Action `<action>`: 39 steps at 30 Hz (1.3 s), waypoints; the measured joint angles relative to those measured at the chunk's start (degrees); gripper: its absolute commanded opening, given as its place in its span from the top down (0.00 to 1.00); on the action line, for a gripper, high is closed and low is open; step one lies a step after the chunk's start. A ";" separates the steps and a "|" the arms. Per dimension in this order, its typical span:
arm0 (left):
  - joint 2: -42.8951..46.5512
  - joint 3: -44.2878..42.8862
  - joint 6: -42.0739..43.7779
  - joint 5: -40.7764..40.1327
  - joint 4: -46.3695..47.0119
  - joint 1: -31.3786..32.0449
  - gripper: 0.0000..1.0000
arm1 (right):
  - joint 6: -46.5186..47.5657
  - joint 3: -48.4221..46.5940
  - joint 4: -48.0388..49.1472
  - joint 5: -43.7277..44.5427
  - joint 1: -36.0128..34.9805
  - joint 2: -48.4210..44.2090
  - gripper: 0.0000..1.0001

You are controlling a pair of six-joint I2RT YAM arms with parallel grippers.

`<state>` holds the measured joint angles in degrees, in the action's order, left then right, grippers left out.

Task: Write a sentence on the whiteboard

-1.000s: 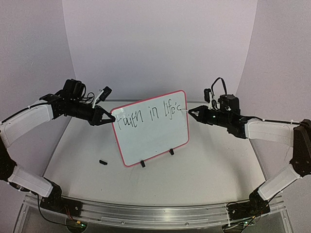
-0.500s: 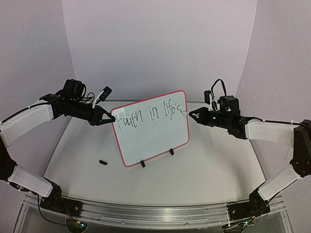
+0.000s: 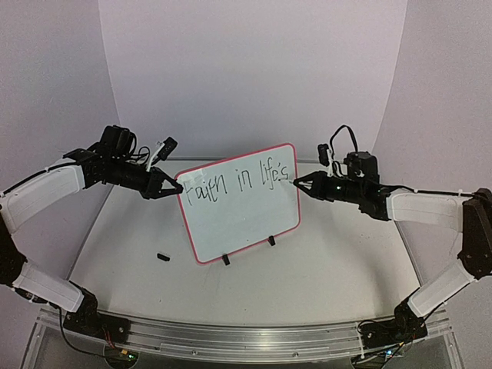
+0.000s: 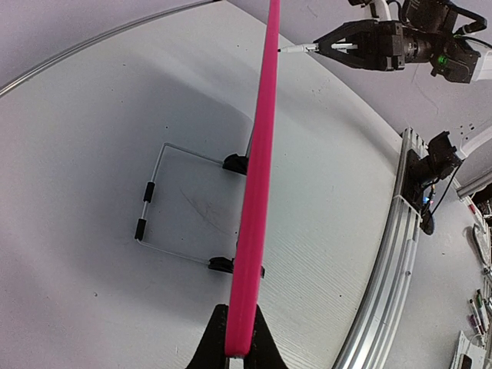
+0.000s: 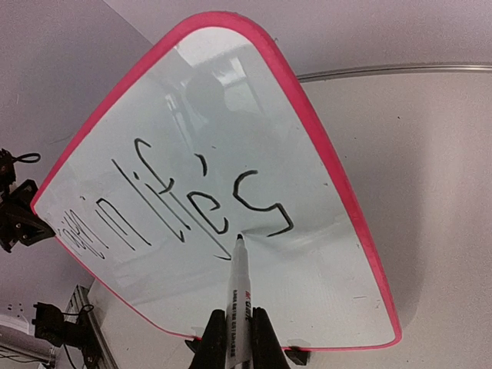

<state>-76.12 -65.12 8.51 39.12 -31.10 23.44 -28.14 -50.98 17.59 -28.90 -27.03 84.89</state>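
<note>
The whiteboard (image 3: 242,211) with a pink-red frame stands on two black clip feet mid-table, with black writing along its top reading roughly "faith in life's". My left gripper (image 3: 177,187) is shut on the board's left edge; the pink edge (image 4: 257,177) runs up from the jaws in the left wrist view. My right gripper (image 3: 298,184) is shut on a white marker (image 5: 241,304), whose black tip touches the board (image 5: 231,154) just below the last letters. The right gripper (image 4: 327,48) also shows in the left wrist view.
A small black marker cap (image 3: 163,256) lies on the table left of the board. A wire stand (image 4: 157,211) props the board from behind. A metal rail (image 3: 246,338) runs along the near table edge.
My right gripper moved slightly left with the marker, adding an "s" at the end of the writing. The left arm and board have not moved.
</note>
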 measured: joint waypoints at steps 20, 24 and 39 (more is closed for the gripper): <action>-0.04 0.00 -0.03 0.17 0.14 0.00 1.00 | -0.41 4.83 3.00 -2.30 -0.54 -11.64 1.00; -0.04 0.00 -0.13 0.17 0.17 0.00 1.00 | -0.32 5.05 1.34 -1.39 -2.55 -11.68 1.00; -0.04 0.02 -1.04 -0.11 0.57 0.02 1.00 | 1.11 1.23 1.70 7.34 -21.14 -1.01 1.00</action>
<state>-76.16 -65.10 7.47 39.01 -30.52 23.46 -27.03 -49.75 19.29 -21.55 -48.17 83.88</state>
